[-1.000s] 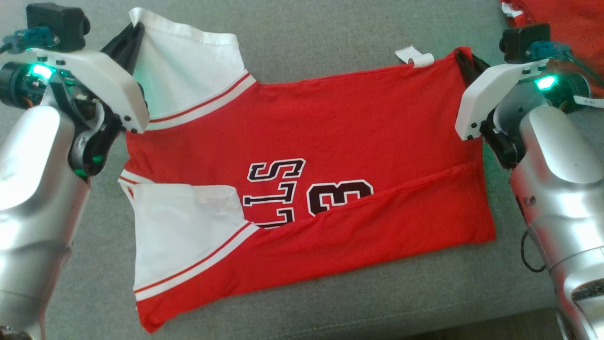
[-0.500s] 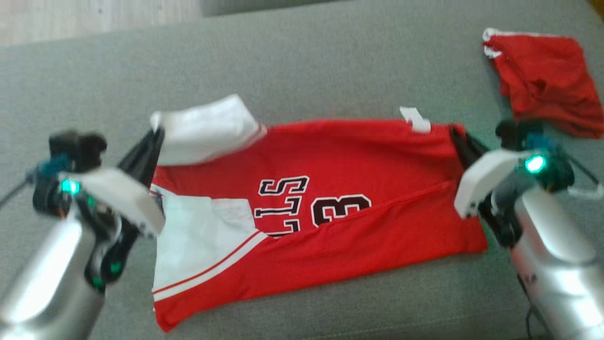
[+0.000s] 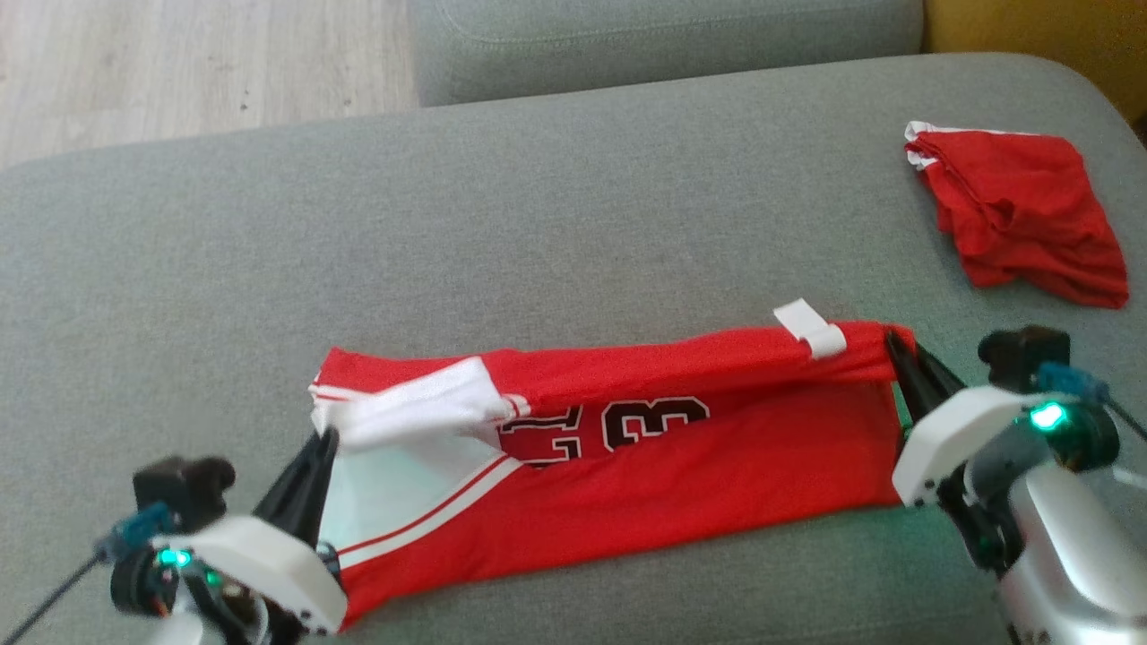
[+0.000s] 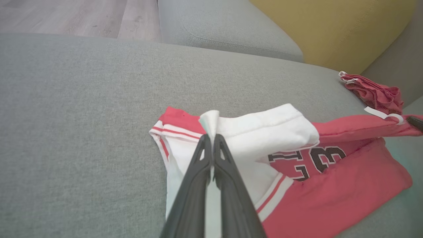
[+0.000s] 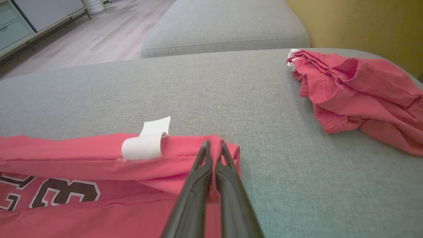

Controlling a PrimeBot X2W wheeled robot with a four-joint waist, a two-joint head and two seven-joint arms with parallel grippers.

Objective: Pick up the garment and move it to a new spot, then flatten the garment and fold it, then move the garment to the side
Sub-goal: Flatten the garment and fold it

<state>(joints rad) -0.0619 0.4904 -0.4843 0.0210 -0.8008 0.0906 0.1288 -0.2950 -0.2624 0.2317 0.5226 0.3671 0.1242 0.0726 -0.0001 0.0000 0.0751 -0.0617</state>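
Surface: grey sofa cushion (image 3: 573, 224) carrying the jersey; beyond the jersey's far side are a second grey cushion (image 3: 663, 36) and a strip of wooden floor (image 3: 179, 63). Yellow upholstery (image 3: 1030, 27) is cut off at the far right corner.
Jersey: red jersey (image 3: 717, 466) lies lengthwise on the sofa cushion. Its lower layer rests flat, and its far long edge is drawn up into a taut band over that layer.
Left hand: left hand (image 4: 211, 137) is at the jersey's left end, fingers pressed together and clamped on the edge of the white sleeve (image 4: 264, 132), which bulges up past the tips.
Right hand: right hand (image 5: 213, 143) is at the jersey's right end, fingers together and pinching the red corner of the raised edge.
White tag: white tag (image 3: 809, 329) curls up from the jersey's raised edge, just beside the right hand.
Lettering: black print (image 3: 659, 421) on the jersey is partly covered by the raised band and the sleeve; only a "3" and letter fragments can be read.
Red cloth: crumpled red cloth (image 3: 1021, 215) lies well apart from the jersey, beyond its right end; its kind is hard to make out.
Cut off: both arms run out of the head view's bottom edge, and the left hand's pale housing hides the jersey's near left corner.
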